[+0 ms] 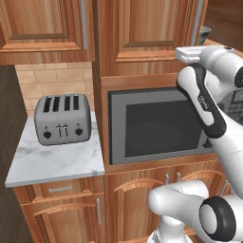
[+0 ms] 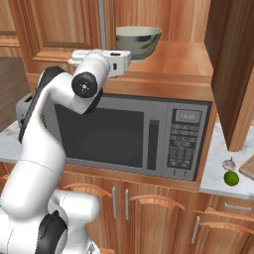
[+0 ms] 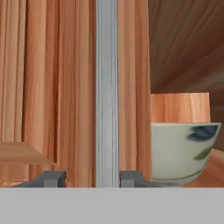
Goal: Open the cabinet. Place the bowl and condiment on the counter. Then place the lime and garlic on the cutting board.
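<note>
Hand view detail is read from left to right: the gripper (image 3: 91,178) is set astride the grey bar handle (image 3: 106,87) of the cabinet (image 3: 65,87). A clear gap is seen between the left fingertip and the bar, while the right fingertip is almost against it. The jaws are thus partly open around the handle and nothing is judged to be clamped yet. Just right of the door edge, the bowl (image 3: 183,148) is seen standing on the shelf inside. A slip is the chief risk: because the bar is off-centre between the tips, it could be pushed sideways or lost if a pull is begun before both pads are seated. The bowl could also be knocked if the hand is swung towards the open side. From the left base view, the toaster (image 1: 62,118) on the counter (image 1: 52,163) and the microwave (image 1: 156,123) are added, but contact at the handle is hidden by the arm. From the right base view, what the hand camera lacks is supplied: the bowl's place above the microwave, and further right the garlic (image 2: 228,163) and the lime (image 2: 231,178) lying on the counter beside the cutting board (image 2: 248,168), not on it.
</note>
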Available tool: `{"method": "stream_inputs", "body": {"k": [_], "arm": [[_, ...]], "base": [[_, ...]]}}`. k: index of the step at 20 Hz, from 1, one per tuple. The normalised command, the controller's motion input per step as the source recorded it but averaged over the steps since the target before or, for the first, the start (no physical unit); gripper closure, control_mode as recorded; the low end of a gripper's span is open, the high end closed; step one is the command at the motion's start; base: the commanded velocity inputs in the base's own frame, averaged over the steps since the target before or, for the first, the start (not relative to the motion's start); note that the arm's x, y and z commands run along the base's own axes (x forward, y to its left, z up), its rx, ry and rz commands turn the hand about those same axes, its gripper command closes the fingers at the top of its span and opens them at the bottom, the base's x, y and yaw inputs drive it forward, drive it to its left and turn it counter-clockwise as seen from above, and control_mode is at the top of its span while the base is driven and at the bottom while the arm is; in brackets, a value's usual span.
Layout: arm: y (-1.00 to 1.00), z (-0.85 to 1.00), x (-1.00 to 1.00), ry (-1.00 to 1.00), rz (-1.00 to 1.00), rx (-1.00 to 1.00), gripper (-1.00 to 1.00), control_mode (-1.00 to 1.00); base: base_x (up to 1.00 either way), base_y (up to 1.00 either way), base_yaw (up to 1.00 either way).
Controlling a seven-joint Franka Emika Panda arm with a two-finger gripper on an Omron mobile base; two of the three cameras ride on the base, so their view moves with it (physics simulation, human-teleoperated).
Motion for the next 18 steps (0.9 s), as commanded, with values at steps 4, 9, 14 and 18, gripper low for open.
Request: {"method": "stream_inputs", "body": {"k": [4, 9, 14, 18], "arm": [[0.00, 0.00, 0.08, 0.00, -0.11, -0.02, 1.00, -1.00], [-0.06, 0.00, 0.03, 0.03, 0.00, -0.01, 1.00, -1.00], [-0.36, -0.02, 0.00, 0.00, 0.00, 0.00, 1.00, -1.00], [-0.37, 0.00, 0.00, 0.00, 0.01, 0.00, 1.00, -1.00]], "base": [[0.00, 0.00, 0.00], [0.00, 0.00, 0.00], [0.00, 0.00, 0.00], [0.00, 0.00, 0.00]]}}
